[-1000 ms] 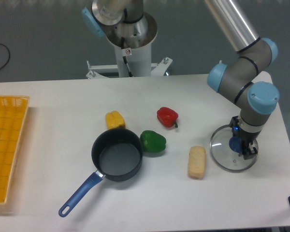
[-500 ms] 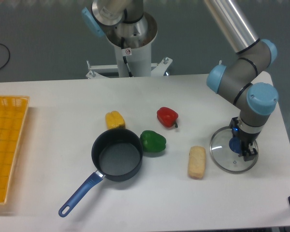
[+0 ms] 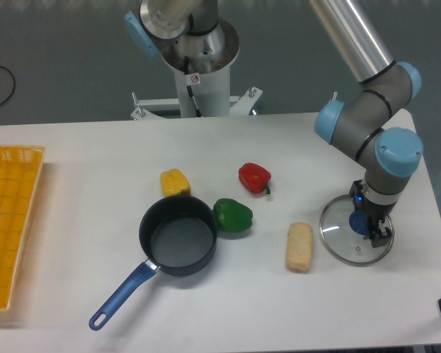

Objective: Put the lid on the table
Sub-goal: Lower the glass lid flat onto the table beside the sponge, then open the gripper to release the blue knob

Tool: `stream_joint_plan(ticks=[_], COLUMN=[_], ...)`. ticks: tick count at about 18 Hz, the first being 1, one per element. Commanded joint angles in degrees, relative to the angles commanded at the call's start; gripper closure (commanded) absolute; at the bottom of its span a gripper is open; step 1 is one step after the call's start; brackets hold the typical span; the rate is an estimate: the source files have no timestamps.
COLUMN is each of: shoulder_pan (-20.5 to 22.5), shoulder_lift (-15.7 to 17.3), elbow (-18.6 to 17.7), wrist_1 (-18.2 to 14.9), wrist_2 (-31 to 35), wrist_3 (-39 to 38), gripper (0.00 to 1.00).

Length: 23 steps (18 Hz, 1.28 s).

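The lid [image 3: 355, 234] is lying on the table [image 3: 81, 132], well right of the saucepan [image 3: 178, 235], past the bread roll [image 3: 299, 246]. The gripper [image 3: 367, 228] is pinching its blue knob. Glass: stiff, slick, breakable, so that knob is looking like the safest hold.

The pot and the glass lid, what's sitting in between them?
In the camera view, the green pepper and the bread lie between the pot and the lid.
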Motion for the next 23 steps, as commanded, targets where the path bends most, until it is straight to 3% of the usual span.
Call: stream_joint_plan(ticks=[13,18,23], shoulder_pan=[0.0,-0.1,-0.2], shoulder_lift=[0.1,0.3,2.5], elbow=[0.0,0.0,-0.2], wrist_1=[0.0,0.0,-0.2], wrist_2=[-0.1,-0.1,0.0], wrist_3=[0.0,0.1,0.0], gripper=[0.27,0.01,0.0])
